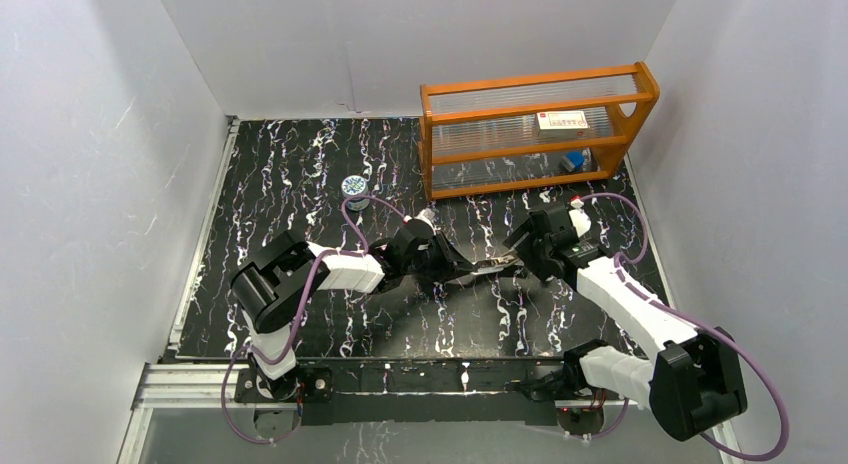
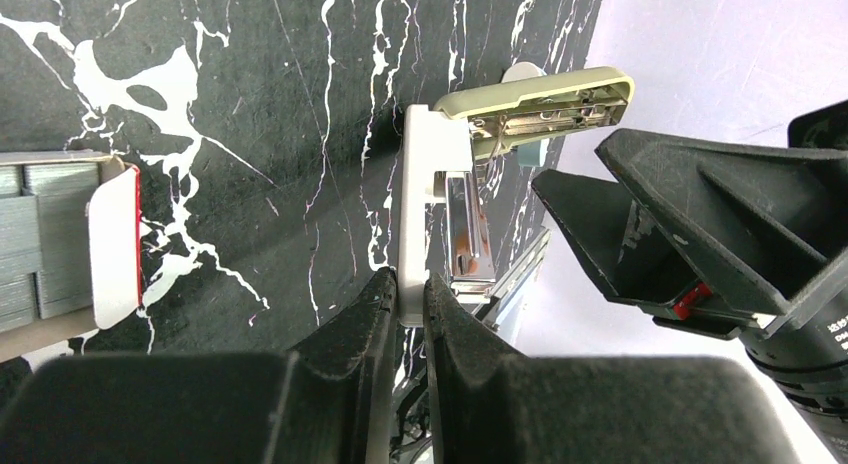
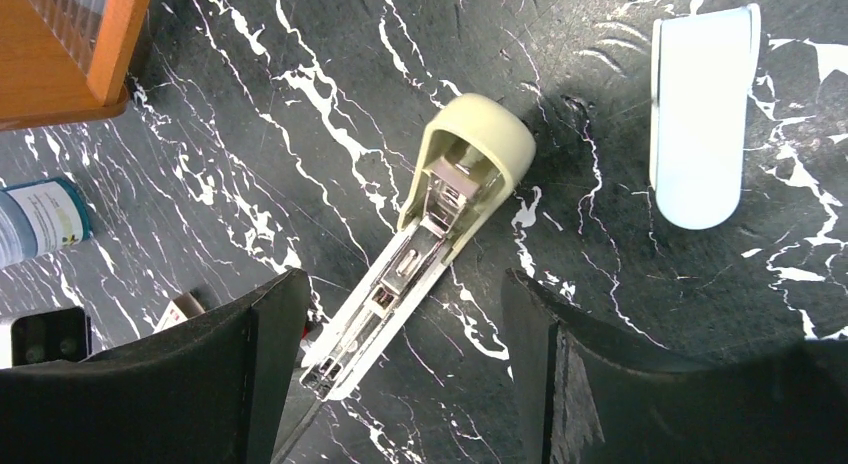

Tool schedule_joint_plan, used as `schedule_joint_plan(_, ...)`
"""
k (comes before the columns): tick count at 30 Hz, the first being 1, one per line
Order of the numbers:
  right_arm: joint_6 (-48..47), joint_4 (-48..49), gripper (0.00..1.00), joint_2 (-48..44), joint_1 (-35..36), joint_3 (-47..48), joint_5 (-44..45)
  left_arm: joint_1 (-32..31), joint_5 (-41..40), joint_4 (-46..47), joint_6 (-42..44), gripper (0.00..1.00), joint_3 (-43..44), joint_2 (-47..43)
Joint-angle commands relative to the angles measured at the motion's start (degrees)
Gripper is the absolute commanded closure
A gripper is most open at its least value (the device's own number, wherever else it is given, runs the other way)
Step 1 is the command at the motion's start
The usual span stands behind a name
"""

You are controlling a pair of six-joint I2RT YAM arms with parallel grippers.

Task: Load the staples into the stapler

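Covering the floor of the white-walled enclosure, the black white-veined table [image 1: 300, 184] carries everything, with an orange rack [image 1: 427, 134] standing at its far right corner. Both arms reach in toward the middle of the table, in front of the rack, and meet over the stapler [image 3: 470, 144]. It lies hinged open, its beige rounded top swung back and its silvery metal channel exposed. The left gripper [image 2: 410, 284] is pinched tight on a pale flat part of the stapler, one finger on either face. The right gripper [image 3: 400, 279] hangs above the channel's far end with its jaws spread wide, one finger on each side and neither touching the metal. A shorter light-blue piece [image 3: 700, 114] lies flat on the table beside the stapler, apart from it. A red-and-white box [image 2: 112, 244] rests on the table off to one side of the left gripper with its flap open. The staples [image 2: 40, 234], grey ridged strips, sit packed inside that box, clear of the stapler and of both grippers.
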Motion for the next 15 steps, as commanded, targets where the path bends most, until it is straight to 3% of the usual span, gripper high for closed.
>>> schedule_joint_plan(1, -2.5, -1.0, 0.21, -1.8, 0.1, 1.8, 1.5, -0.3, -1.2, -1.8, -2.3, 0.96, 0.0, -0.8)
schedule_joint_plan(15, -3.0, -0.8, 0.21, -3.8, 0.1, 1.2, -1.4, -1.5, -1.7, -7.5, -1.5, 0.88, -2.8, -1.2)
